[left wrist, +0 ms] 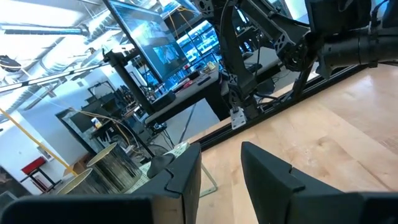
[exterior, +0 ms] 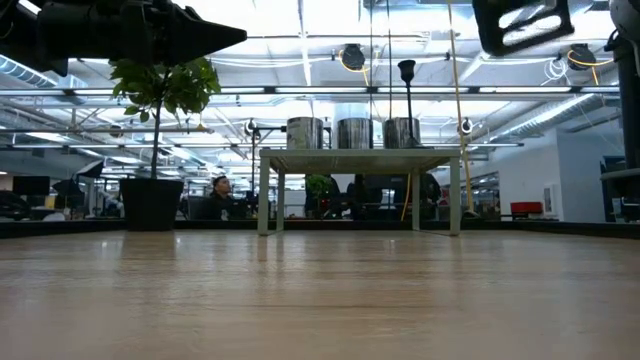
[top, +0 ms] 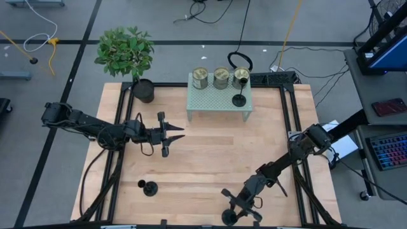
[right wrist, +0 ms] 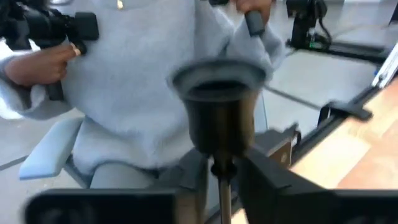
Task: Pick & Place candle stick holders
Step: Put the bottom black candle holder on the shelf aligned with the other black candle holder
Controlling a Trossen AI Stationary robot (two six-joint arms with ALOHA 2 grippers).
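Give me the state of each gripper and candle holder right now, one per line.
Left gripper: open, empty, over the wooden table.
Right gripper: shut on held black holder, at its stem.
Brass cups: three upright on green stand.
Second black holder: upright on the stand.
Third black holder: loose on the table.

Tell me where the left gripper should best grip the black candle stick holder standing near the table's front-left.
Probably the thin stem of the black candle stick holder, above its round base, coming from above. It stands upright and apart, and the left gripper is open with nothing in it.
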